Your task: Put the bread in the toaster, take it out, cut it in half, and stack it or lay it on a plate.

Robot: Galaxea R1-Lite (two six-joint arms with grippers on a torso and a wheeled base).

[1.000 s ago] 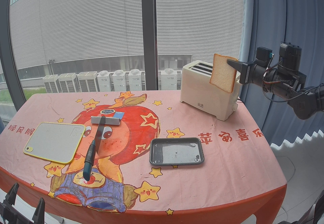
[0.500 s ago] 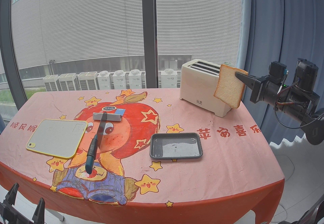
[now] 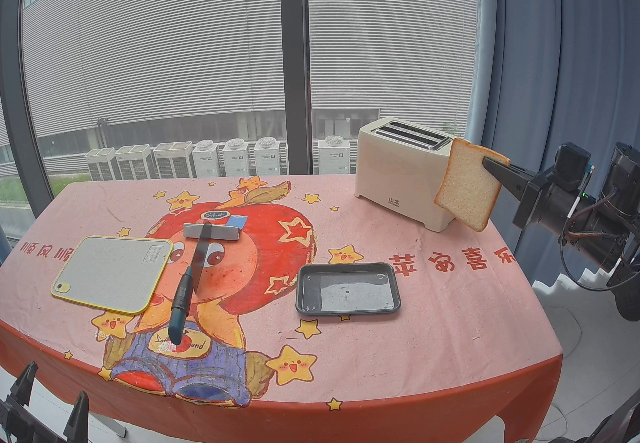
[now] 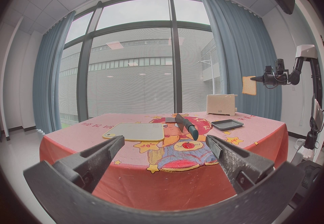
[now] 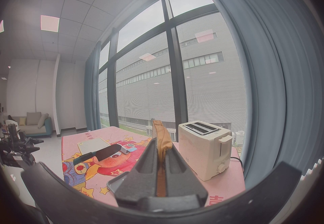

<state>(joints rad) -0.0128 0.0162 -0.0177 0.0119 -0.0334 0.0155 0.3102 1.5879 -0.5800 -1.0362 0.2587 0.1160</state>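
My right gripper [image 3: 497,168] is shut on the edge of a slice of bread [image 3: 469,184] and holds it upright in the air, just off the right end of the white two-slot toaster [image 3: 400,171]. In the right wrist view the bread [image 5: 161,140] stands edge-on between the fingers, with the toaster [image 5: 206,148] beside it. A dark rectangular plate [image 3: 348,289] lies mid-table. A knife [image 3: 187,284] with a teal handle leans on a small block next to the cutting board [image 3: 111,272]. My left gripper [image 4: 165,147] is held open above table height, just in front of the near left edge, holding nothing.
The table [image 3: 427,344] carries a pink cartoon cloth. A window runs along its far side and a blue curtain [image 3: 560,64] hangs at the right, behind my right arm. The toaster's lever [image 5: 223,140] faces the curtain side.
My right gripper has carried the bread to the right and lower, away from above the toaster. The head camera shifted slightly early on. The left arm has not moved.
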